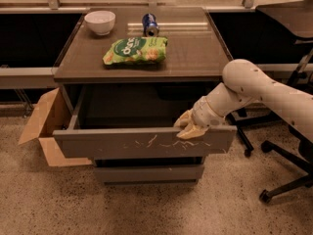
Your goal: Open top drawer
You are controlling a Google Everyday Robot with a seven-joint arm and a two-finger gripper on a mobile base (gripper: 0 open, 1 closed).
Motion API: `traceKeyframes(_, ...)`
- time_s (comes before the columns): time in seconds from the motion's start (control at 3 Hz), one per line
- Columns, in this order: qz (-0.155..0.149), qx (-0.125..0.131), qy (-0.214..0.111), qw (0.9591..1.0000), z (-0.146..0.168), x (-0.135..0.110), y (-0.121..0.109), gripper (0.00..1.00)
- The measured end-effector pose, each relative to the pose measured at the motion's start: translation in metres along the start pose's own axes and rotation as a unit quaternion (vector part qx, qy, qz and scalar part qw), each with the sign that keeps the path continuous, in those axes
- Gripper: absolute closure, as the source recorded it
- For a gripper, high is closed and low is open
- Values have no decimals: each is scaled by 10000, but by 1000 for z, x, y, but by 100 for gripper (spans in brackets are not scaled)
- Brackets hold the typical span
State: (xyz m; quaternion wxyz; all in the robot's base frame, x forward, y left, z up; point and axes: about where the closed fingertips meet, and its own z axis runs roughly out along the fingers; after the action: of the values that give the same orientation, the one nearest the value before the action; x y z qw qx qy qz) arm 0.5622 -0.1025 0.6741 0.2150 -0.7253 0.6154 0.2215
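The top drawer (142, 143) is a wide grey-brown front with pale squiggly scratches. It stands pulled out from the cabinet, and its dark inside shows behind the front. My gripper (188, 127) sits on the top edge of the drawer front at its right side, with the white arm reaching in from the right. The fingers hook over the edge of the front.
On the cabinet top (195, 53) lie a green snack bag (135, 50), a white bowl (100, 21) and a blue can (149, 24). A narrower lower drawer front (149, 173) shows below. An open cardboard box (46, 126) stands at the left. Office chair legs (281, 180) are at the right.
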Motion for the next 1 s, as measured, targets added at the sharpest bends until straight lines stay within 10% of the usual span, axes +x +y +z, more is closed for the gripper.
traceKeyframes(1.0, 41, -259, -249, 9993, -7, -19, 21, 100)
